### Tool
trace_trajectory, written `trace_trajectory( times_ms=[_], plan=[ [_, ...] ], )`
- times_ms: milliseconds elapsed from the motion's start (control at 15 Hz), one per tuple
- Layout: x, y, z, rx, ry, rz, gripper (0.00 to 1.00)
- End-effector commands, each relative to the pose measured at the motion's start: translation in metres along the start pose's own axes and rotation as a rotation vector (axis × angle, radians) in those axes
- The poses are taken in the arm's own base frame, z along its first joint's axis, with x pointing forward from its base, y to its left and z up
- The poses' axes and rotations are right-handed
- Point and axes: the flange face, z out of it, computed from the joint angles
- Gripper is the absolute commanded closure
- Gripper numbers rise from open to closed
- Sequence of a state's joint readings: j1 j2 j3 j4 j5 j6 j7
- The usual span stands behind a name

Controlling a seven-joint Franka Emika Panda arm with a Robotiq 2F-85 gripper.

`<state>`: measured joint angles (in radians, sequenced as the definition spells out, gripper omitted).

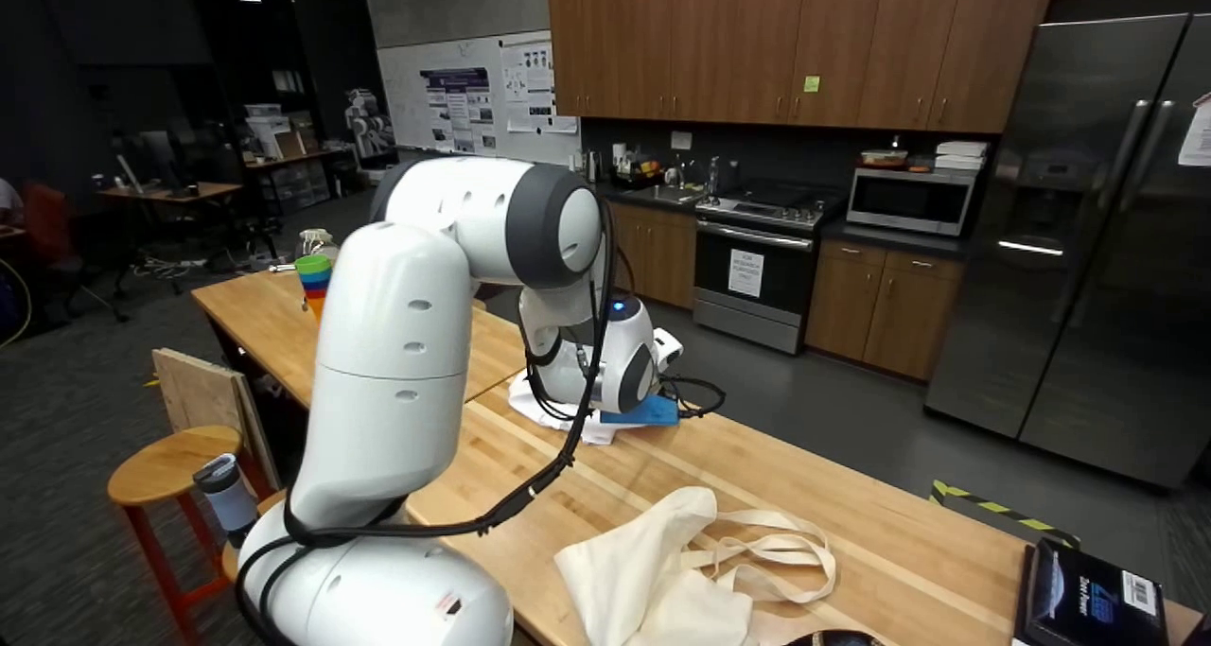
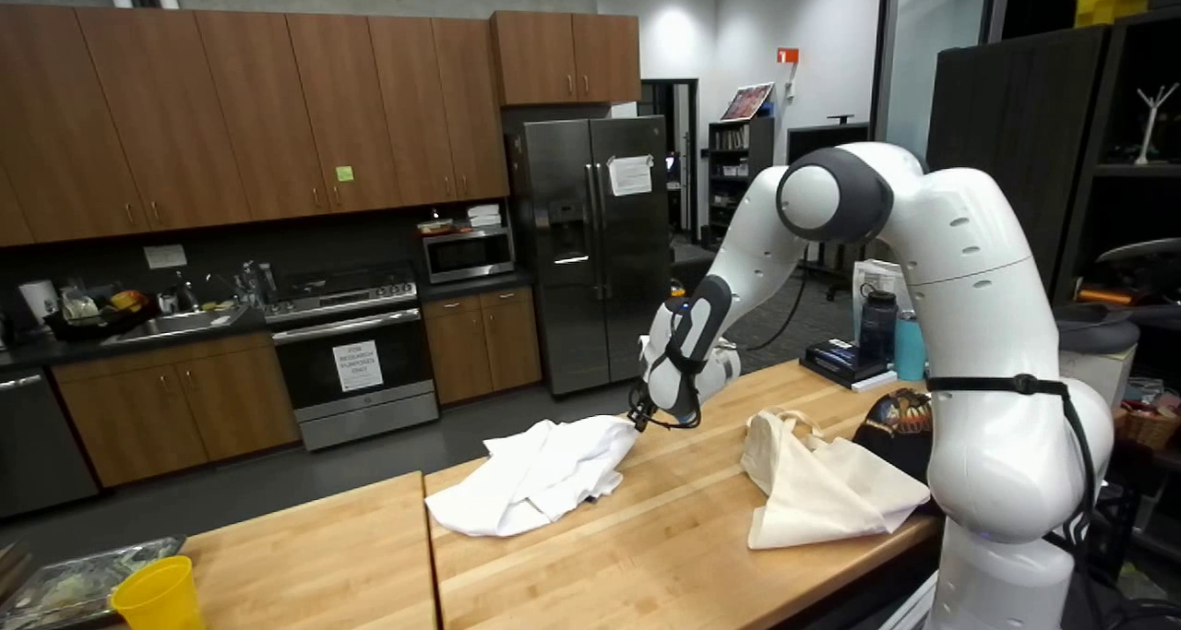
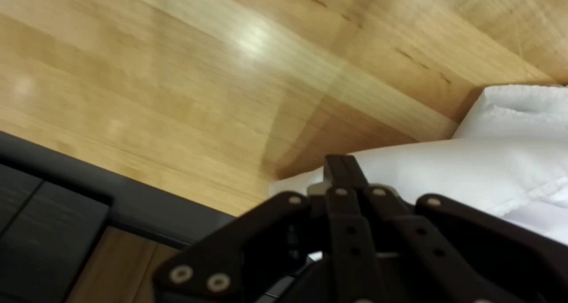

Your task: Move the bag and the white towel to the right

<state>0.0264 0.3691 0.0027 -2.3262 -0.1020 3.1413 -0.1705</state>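
Note:
The white towel (image 2: 544, 473) lies crumpled on the wooden table, its end drawn up to my gripper (image 2: 638, 418). In an exterior view the towel (image 1: 532, 406) is partly hidden behind the arm, and the fingertips are hidden too. In the wrist view the fingers of my gripper (image 3: 341, 165) are together at the edge of the towel (image 3: 466, 174), seemingly pinching it; cloth shows on both sides of them. The cream cloth bag (image 2: 821, 492) lies crumpled near the robot base, apart from the gripper. The bag (image 1: 643, 570) shows its straps spread on the table.
A black box (image 1: 1093, 594) lies near the table's end; a dark bottle (image 2: 876, 326) and a teal cup (image 2: 910, 346) stand by it. A dark cap (image 2: 897, 427) is beside the bag. A yellow cup (image 2: 159, 593) stands on the adjoining table. The table's edge is close to the gripper.

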Motion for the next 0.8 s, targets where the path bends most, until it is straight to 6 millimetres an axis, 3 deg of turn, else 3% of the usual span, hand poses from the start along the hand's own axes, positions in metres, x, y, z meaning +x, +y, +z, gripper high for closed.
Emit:
trace_trajectory(
  times_ms=[0, 400, 533, 733],
  plan=[
    [-0.059, 0.026, -0.059, -0.072, 0.009, 0.139, 1.00],
    [-0.137, 0.130, -0.099, -0.207, 0.026, 0.291, 1.00],
    [-0.167, 0.154, -0.104, -0.245, 0.006, 0.338, 1.00],
    [-0.211, 0.166, -0.109, -0.266, -0.019, 0.386, 1.00]
  ],
)
